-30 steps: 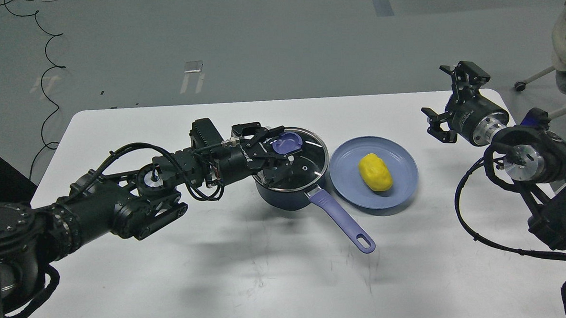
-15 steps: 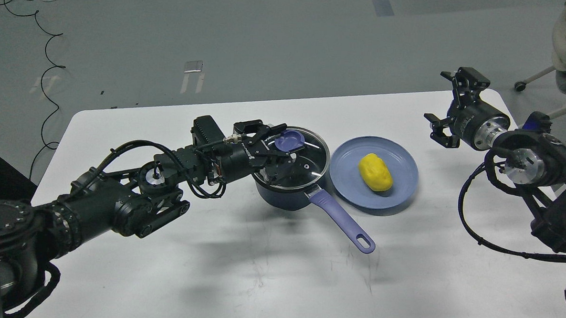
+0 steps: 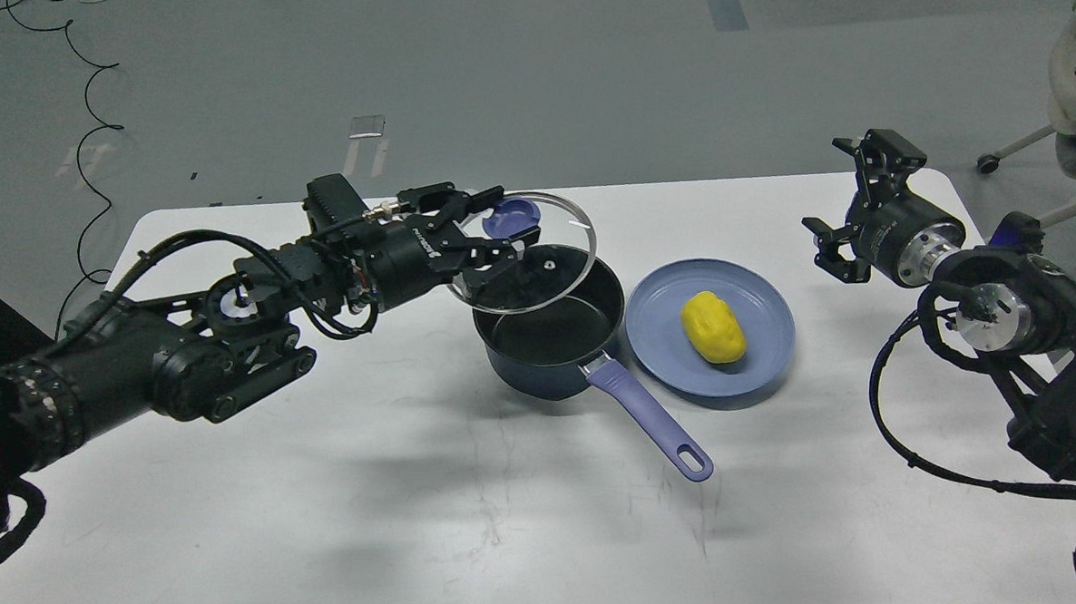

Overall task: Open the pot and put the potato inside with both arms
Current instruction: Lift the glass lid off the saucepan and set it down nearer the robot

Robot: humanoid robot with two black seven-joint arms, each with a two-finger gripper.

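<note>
Holding the glass lid (image 3: pixel 526 265) by its purple knob (image 3: pixel 513 215), the left pincer (image 3: pixel 496 223) has it clamped between its fingers, up in the air and tilted, hanging over the pot's far-left rim. The pot (image 3: pixel 550 339) sits open on the white desk (image 3: pixel 493 500), dark and bare inside, with its purple handle (image 3: pixel 651 420) sticking out toward the near right. So the lid is off the pot but overlaps it in the head view, not set down anywhere.

The potato (image 3: pixel 714 326), bright yellow, lies on the blue plate (image 3: pixel 674 294) just right of the pot, plate nearly touching the pot's side. The right pincer (image 3: pixel 856 202) hangs above the desk's far right corner with its fingers spread wide, gripping nothing. It's well apart from the potato, off to the right and further back, so nothing touches the potato.
</note>
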